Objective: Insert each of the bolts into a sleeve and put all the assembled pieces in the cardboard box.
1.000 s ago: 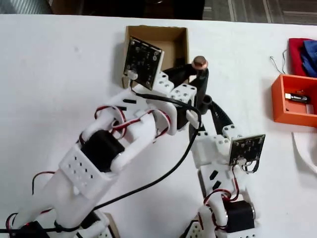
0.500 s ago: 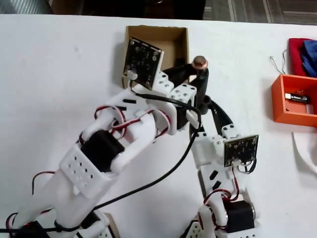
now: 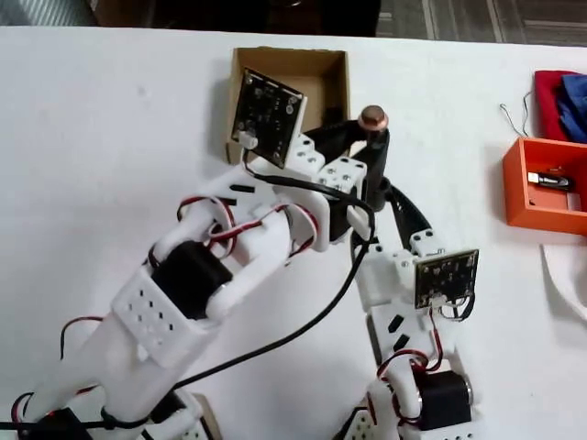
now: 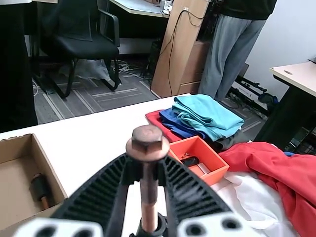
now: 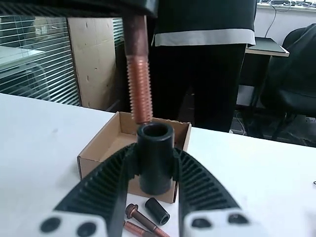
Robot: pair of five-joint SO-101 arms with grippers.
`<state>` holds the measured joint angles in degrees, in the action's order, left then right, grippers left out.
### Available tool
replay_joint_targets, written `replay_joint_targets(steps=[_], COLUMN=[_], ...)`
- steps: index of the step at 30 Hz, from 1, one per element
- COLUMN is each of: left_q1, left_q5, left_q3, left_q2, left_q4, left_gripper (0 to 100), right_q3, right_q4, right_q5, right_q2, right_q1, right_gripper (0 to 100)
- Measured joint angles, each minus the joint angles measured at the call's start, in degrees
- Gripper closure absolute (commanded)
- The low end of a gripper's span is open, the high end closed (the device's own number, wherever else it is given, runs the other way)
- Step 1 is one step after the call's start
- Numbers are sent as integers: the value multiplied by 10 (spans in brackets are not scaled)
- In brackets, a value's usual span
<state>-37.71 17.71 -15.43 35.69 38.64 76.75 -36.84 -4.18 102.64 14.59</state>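
Above the right jaws' clamped sleeve (image 5: pixel 155 159), left jaws pinch a bolt (image 4: pixel 147 145) upright

Bolt (image 4: pixel 147 190) upright in left hand (image 4: pixel 145 159), tip just above mouth of sleeve (image 5: pixel 155 158) in right hand (image 5: pixel 154 150); behind both, box (image 3: pixel 323 73) on table (image 3: pixel 110 110), assembled piece (image 4: pixel 38 190) inside; before box, loose bolt (image 5: pixel 140 223) beside loose sleeve (image 5: pixel 157 211); well right, tray (image 3: pixel 541 215), cloths (image 4: pixel 202 116) behind it.
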Motion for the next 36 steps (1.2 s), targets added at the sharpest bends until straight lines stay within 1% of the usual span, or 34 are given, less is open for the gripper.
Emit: replay_joint_targets(steps=[10,17,23,30,33,36], left_q1=[1,-1,-24,-25,-25,-25], left_q5=[-1,-4,-4,-4,-4,-4], left_q3=[7,8,6,6,7,6], left_q2=[-42,-43,-46,-49,-49,-49], left_q4=[-8,-8,-8,-6,21,65], left_gripper=[975,975,975,975,975,974], right_q3=[1,1,0,0,0,0], right_q4=[0,0,0,0,0,0], right_q5=[-4,-5,-5,-5,-5,-5], right_q2=[-2,-2,-1,0,-1,-1], right_q1=[-3,-3,-4,-4,-4,-3], right_gripper=[978,978,978,978,978,978])
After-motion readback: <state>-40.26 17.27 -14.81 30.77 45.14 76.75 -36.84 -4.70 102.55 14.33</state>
